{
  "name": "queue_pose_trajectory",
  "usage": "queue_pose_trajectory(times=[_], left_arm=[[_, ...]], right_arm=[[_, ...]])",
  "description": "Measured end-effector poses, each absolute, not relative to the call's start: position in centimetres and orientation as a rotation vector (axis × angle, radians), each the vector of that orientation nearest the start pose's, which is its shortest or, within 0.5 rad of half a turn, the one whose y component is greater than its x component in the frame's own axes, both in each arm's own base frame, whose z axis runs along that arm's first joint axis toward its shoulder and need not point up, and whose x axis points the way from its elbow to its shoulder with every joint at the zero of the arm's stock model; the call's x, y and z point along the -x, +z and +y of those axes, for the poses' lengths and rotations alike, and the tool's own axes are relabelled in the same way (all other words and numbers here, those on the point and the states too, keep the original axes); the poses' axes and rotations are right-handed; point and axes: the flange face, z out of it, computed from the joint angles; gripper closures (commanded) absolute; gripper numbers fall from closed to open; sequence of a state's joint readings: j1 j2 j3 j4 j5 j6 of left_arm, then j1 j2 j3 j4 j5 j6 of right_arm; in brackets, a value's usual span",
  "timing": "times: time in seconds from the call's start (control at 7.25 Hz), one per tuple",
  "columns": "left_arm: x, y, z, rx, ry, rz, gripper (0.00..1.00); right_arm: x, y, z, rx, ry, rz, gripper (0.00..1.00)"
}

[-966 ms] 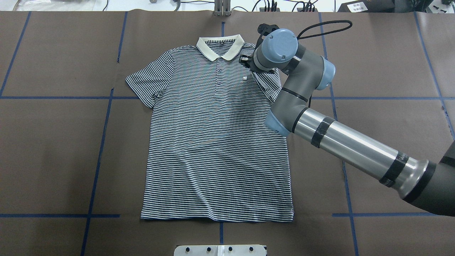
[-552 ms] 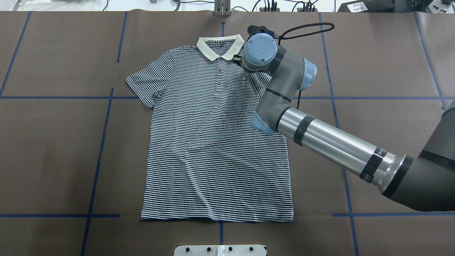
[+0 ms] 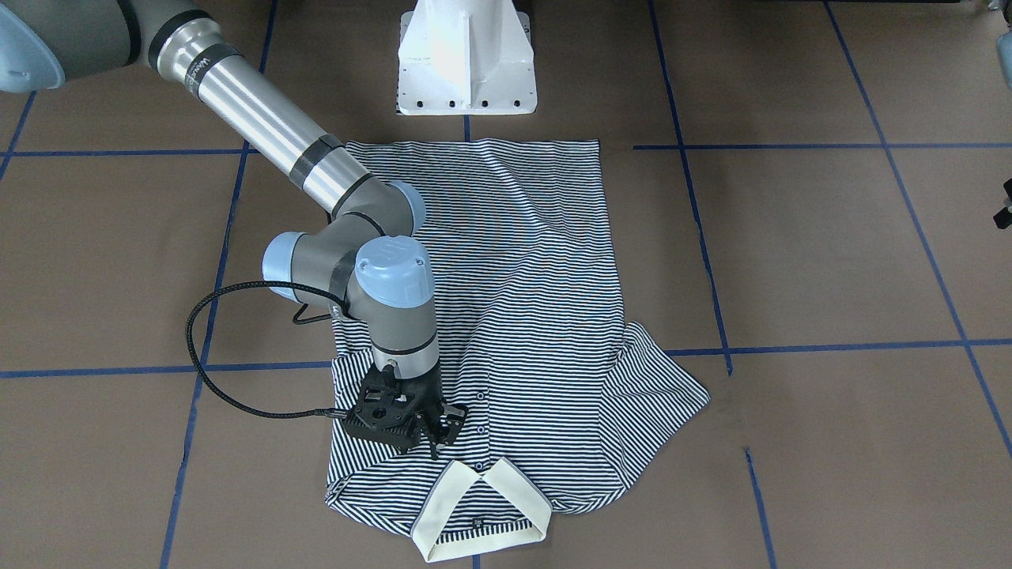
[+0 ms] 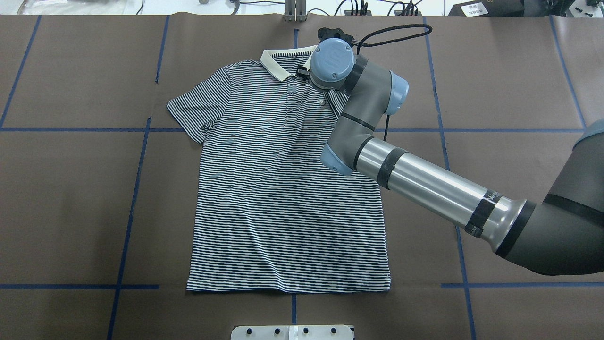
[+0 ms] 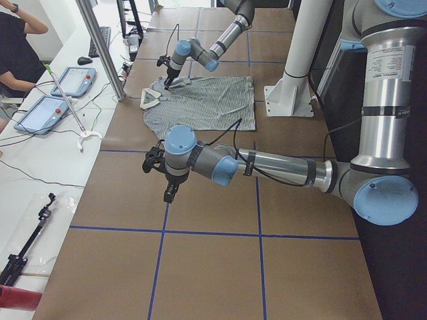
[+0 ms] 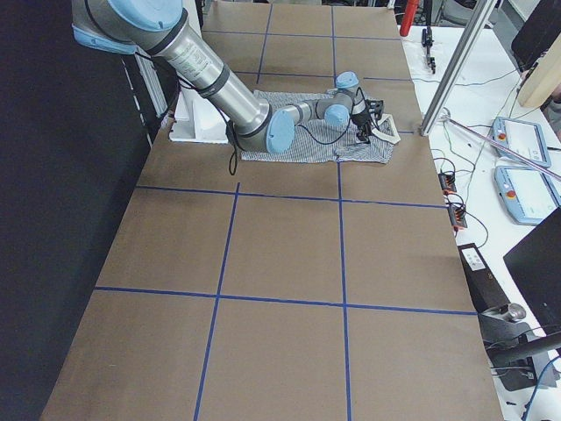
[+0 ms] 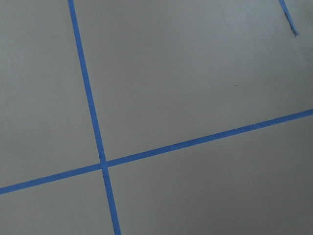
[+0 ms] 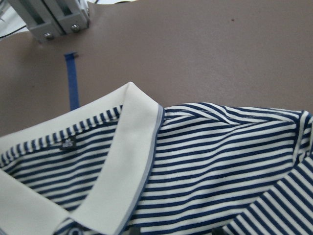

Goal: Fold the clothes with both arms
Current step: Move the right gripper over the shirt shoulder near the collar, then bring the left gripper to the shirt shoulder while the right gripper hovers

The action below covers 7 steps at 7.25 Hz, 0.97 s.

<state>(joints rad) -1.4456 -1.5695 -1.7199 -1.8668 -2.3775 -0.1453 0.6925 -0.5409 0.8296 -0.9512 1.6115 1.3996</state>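
Across the whole overhead frame spreads a brown table [image 4: 71, 189] marked with blue tape lines [image 7: 93, 122]. At its centre the shirt [image 4: 283, 212] lies face up and flat, with the hem toward the lower edge and the collar toward the top. One sleeve [image 4: 193, 113] is spread out toward the left of that frame. The opposite sleeve is folded inward over the chest and mostly hidden beneath the arm.

The right arm [image 4: 424, 184] enters from the lower right of the overhead frame and reaches diagonally up to the shirt's shoulder, its wrist just beside the collar. The left arm [image 5: 280, 167] fills the foreground of the left side view, stretched low over bare table well apart from the shirt. A white pedestal [image 3: 466, 55] stands at the top centre of the front view, just beyond the hem.

The cream collar [image 8: 122, 161] lies open and flat. Just beside it, the right gripper [image 3: 437, 441] points down onto the chest, opening to let go of the shirt's folded-in fabric. The left gripper [image 5: 170, 193] hangs above the table, wide open.
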Motion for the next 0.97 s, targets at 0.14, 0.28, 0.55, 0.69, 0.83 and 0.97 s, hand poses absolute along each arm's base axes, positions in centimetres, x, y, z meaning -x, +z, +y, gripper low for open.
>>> queue_pose_trajectory(times=[0.14,0.28,0.55,0.69,0.83,0.97], left_arm=[[-2.3,53.1,-52.4,-0.310,0.145,0.863,0.00],[-6.0,50.1,-54.2,-0.304,0.110,0.904,0.00],[-17.5,43.0,-58.2,-0.229,0.048,0.987,0.02],[-23.4,40.7,-59.8,-0.197,0.015,0.980,0.06],[-28.9,39.4,-61.9,-0.184,-0.016,0.946,0.15],[-33.6,39.5,-63.6,-0.182,-0.038,0.912,0.26]], right_arm=[[58.0,23.5,-65.6,-0.343,0.457,-0.902,0.00],[55.4,23.2,-63.8,-0.324,0.436,-0.960,0.00],[47.1,26.4,-59.4,-0.305,0.418,-1.038,0.00],[43.4,28.5,-58.2,-0.284,0.420,-1.050,0.00],[40.3,30.3,-57.3,-0.249,0.415,-1.063,0.00],[38.7,31.0,-56.7,-0.224,0.408,-1.076,0.00]])
